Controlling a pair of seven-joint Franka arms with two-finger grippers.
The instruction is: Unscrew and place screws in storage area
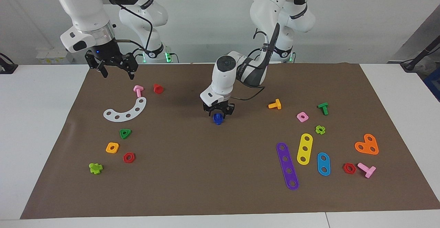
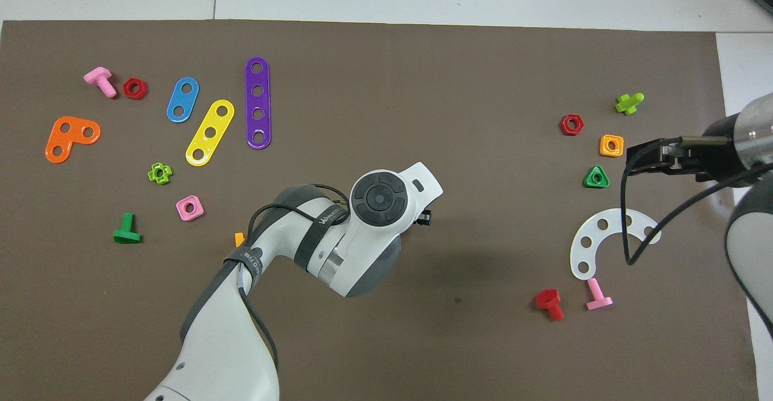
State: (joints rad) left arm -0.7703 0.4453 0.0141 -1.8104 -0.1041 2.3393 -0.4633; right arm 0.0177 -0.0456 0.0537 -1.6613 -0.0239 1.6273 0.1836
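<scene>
Facing view: you're seeing the left gripper (image 1: pixel 218 113) sitting low over the middle of the brown mat (image 1: pixel 220 193), its fingers straddling the blue screw (image 1: pixel 217 118) — whether they're actually pinching it or just flanking it, I can't tell. The screw is standing at the mat's centre with its blue nut, directly under the gripper tips. In the overhead view the left arm's wrist is covering the screw completely.

The right gripper (image 1: pixel 117 68) is waiting, hanging raised over the mat at the right arm's end, fingers spread, holding nothing. In the overhead view it's showing over the mat edge beside the orange square nut (image 2: pixel 611 145) and the green triangular nut (image 2: pixel 596 177).

Around it you're looking at loose parts — a white curved plate (image 1: pixel 127 111), a pink screw (image 1: pixel 138 90) and a red screw (image 1: pixel 157 88) nearer the robots than the plate.

Toward the left arm's end: purple strip (image 1: pixel 287 166), yellow strip (image 1: pixel 304 148), blue oval plate (image 1: pixel 323 163), orange heart plate (image 1: pixel 367 144), an orange screw (image 1: pixel 275 104) and a green screw (image 1: pixel 323 108), all lying apart from one another.
</scene>
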